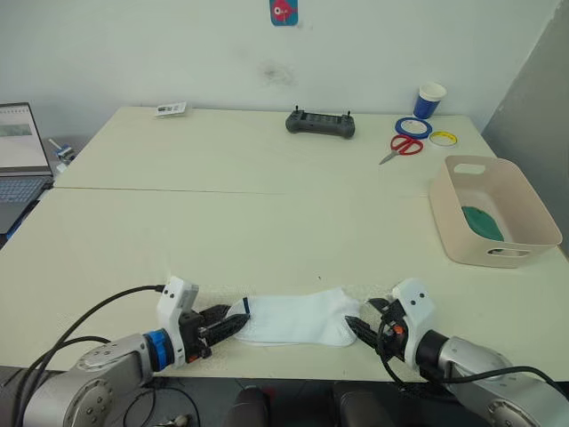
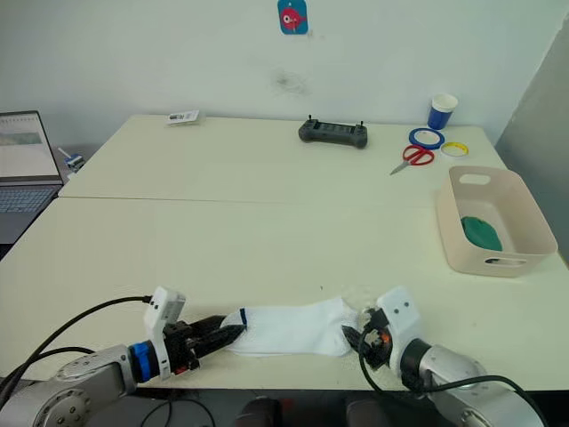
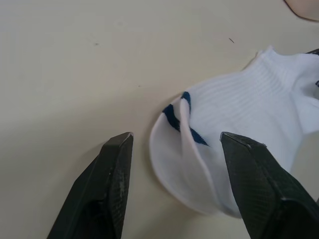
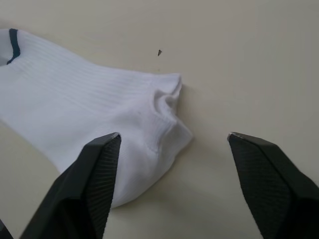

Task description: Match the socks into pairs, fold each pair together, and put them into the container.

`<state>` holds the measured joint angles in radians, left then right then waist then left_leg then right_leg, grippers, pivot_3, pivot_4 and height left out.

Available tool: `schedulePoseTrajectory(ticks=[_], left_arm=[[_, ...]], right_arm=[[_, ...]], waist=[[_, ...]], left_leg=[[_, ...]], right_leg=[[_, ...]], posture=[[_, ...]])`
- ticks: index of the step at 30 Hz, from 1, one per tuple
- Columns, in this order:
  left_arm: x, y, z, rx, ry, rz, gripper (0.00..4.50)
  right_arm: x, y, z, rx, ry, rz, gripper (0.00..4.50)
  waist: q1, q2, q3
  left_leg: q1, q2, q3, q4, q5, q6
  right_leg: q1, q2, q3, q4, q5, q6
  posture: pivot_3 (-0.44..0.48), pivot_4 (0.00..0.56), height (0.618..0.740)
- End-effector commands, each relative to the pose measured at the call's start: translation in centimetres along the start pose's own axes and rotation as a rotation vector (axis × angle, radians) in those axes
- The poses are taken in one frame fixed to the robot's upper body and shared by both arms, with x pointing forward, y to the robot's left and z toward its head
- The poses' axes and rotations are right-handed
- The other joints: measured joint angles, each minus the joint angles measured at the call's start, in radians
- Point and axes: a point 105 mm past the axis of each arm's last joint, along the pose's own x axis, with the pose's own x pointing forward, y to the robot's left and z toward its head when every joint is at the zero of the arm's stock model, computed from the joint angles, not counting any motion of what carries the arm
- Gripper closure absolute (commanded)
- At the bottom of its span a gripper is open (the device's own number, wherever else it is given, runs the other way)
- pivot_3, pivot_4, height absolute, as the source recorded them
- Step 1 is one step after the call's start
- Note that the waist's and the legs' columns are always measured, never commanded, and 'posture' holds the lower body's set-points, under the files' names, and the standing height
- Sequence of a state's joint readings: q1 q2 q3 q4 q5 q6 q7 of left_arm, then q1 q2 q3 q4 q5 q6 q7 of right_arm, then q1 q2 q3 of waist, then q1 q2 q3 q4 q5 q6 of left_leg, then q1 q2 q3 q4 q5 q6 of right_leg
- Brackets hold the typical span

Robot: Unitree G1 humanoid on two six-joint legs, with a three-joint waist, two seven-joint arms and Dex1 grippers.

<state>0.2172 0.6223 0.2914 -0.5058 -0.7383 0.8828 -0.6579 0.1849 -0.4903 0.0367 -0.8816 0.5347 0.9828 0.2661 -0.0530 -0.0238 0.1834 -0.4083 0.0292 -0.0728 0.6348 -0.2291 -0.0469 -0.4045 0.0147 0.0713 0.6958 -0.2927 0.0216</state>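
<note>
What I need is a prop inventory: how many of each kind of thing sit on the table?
Sock bundles: 2 (white socks, green socks in the container)
Container: 1
Tape rolls: 2 (blue roll, yellow roll)
Scissors: 1
Cup: 1
Controller: 1
Packet: 1
Total: 9

Open tabletop [image 1: 267,231] — container [image 1: 492,212] far right

Bkgd: laptop [image 1: 20,156], controller [image 1: 320,123], scissors [image 1: 403,147], tape rolls [image 1: 413,127], blue cup [image 1: 428,100].
</note>
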Motion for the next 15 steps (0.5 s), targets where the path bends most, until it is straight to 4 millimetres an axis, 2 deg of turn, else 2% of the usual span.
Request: schedulePoseTrajectory(ticks=[1,5,7,10,15], left_arm=[[-1.0,0.4,3.5,0.126,-0.086,0.012,1.67],[-1.0,-0.1,5.3,0.213,-0.100,-0.071,1.67],[-0.2,-1.1,5.8,0.321,-0.065,-0.163,2.07],[1.1,-2.7,5.5,0.484,0.006,-0.318,2.93],[2.9,-3.7,4.5,0.480,0.091,-0.446,4.50]], right_arm=[[-1.1,1.2,3.5,-0.095,-0.153,0.063,0.24],[-0.8,2.1,5.2,-0.197,-0.208,0.109,0.24],[0.0,2.4,5.7,-0.216,-0.221,0.125,0.62],[1.6,3.1,5.5,-0.264,-0.196,0.176,1.52],[4.2,4.2,4.7,-0.333,-0.123,0.271,3.37]], waist=[[0.001,0.000,0.000],[0.000,0.000,0.000],[0.000,0.000,0.000],[0.000,0.000,0.000],[-0.002,0.000,0.000]], left_leg=[[0.000,0.000,0.000,0.000,0.000,0.000],[0.000,0.000,0.001,-0.001,0.000,0.000],[0.000,-0.001,0.001,-0.002,0.000,0.000],[0.001,-0.001,0.001,-0.002,0.000,0.000],[0.000,-0.001,0.002,-0.005,0.000,0.000]], right_leg=[[0.000,0.000,0.000,0.000,0.000,0.000],[0.000,0.001,0.000,-0.001,0.000,0.000],[0.000,0.001,0.000,-0.002,0.000,0.001],[0.000,0.001,0.000,-0.002,0.002,0.003],[0.000,0.001,0.000,-0.006,0.004,0.005]], posture=[[0.000,0.150,0.740],[0.000,0.150,0.740],[0.000,0.150,0.740],[0.000,0.150,0.740],[0.000,0.150,0.740]])
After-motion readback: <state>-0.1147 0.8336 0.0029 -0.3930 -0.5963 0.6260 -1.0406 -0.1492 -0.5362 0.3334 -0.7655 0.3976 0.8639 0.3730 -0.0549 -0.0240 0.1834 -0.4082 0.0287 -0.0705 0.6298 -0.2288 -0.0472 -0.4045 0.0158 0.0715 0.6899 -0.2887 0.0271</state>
